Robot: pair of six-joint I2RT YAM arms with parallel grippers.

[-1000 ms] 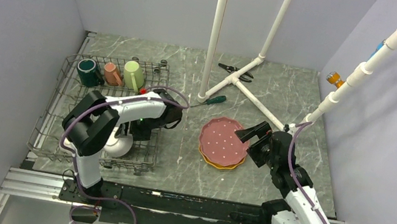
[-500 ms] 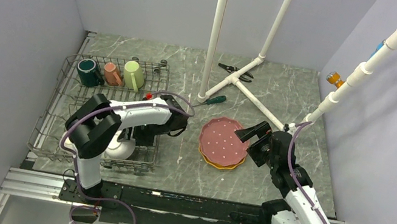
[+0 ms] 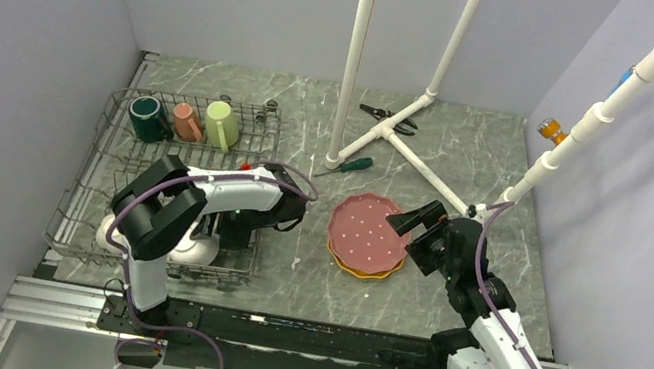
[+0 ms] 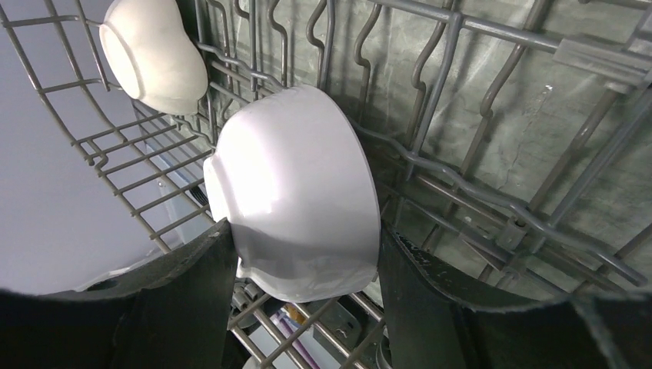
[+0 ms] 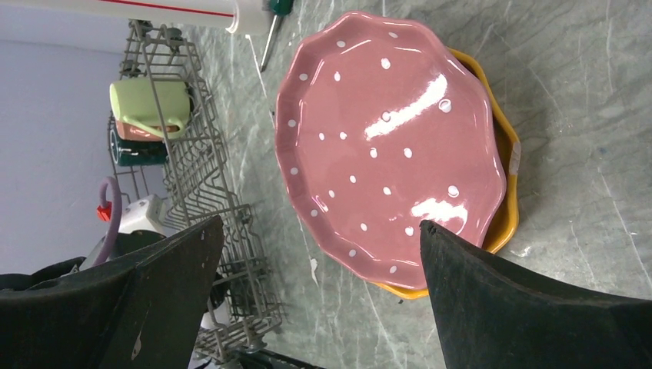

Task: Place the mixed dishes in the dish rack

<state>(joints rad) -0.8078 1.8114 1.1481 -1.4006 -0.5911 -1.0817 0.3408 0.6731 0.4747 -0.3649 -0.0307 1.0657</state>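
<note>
L gripper (image 4: 304, 231) straddles white bowl (image 4: 296, 192) in dish rack (image 4: 436, 77), hold unclear. R gripper (image 5: 319, 224) wide open, empty, over pink plate (image 5: 384, 138); next prob. needs a rim pinch.

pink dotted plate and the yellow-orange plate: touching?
Touching. The right wrist view shows the pink plate lying directly on the yellow-orange plate, whose rim peeks out along the pink plate's right and lower edges, with no gap between them.

Yel. plate (image 5: 506, 207) mostly hid under pink plate (image 5: 384, 146).
</note>
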